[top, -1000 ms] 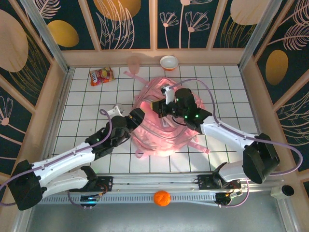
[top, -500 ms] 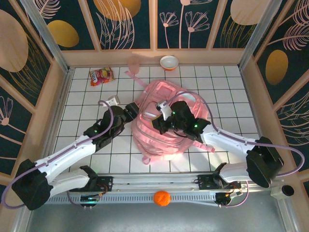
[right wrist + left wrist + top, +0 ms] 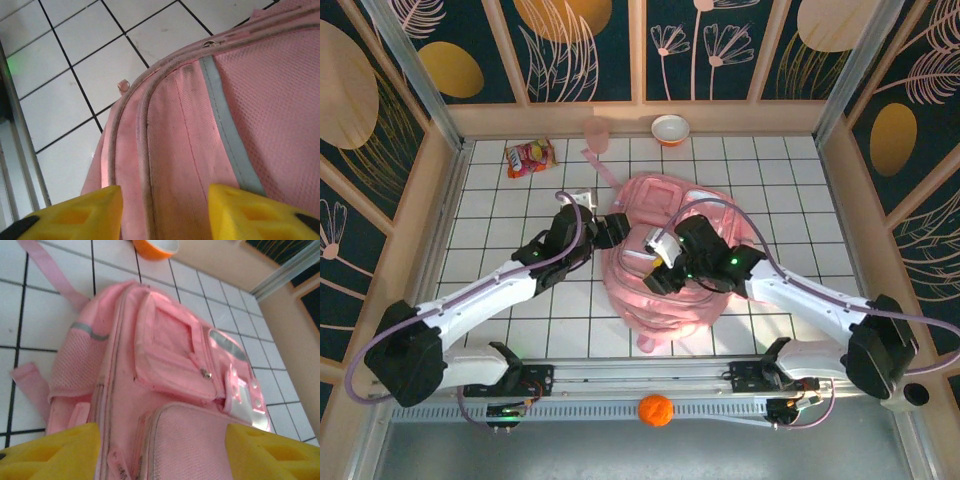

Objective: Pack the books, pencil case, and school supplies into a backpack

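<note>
The left gripper [image 3: 616, 229] and the right gripper [image 3: 657, 272] hang spread, empty, over the large soft pink backpack [image 3: 650, 195] — a careless closing could bunch limp fabric and drag it sideways.

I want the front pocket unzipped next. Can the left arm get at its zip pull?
Probably yes: the left pincer is open close to the backpack, and the zip pull lies bare ahead of it, with nothing between.
</note>
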